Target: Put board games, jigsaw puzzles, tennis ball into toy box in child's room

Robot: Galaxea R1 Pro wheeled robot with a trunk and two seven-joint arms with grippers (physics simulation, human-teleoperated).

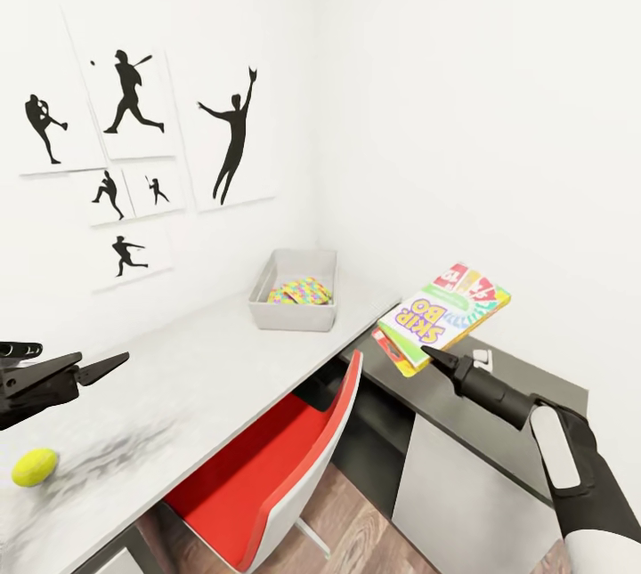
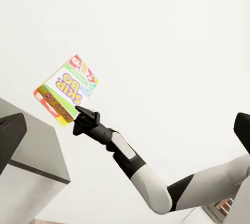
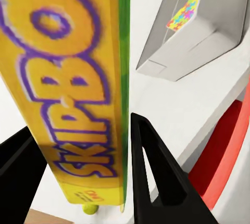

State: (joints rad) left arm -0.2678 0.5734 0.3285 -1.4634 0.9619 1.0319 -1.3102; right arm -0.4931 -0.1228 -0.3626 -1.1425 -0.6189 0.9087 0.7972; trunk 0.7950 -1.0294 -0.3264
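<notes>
Green, yellow and red, the flat printed "SKIP-BO" board game box sits pinched by its near edge between the two black fingers of your right gripper, held in the air over the lower dark grey wing of the desk, tilted with its printed face up. In the right wrist view the box fills the space between the fingers, which press against its sides.

Your left gripper hangs above the near end of the light grey speckled desk top; its dark fingers are spread wide apart with nothing between them.

Just below it, the small yellow-green tennis ball rests on the desk top. Farther along, by the corner of the white walls, stands the light grey topless plastic bin, and a multicoloured jigsaw puzzle sheet lies inside it. A red-seated chair with a white shell is tucked under the desk edge. Black baseball-player silhouettes hang on the wall above.
</notes>
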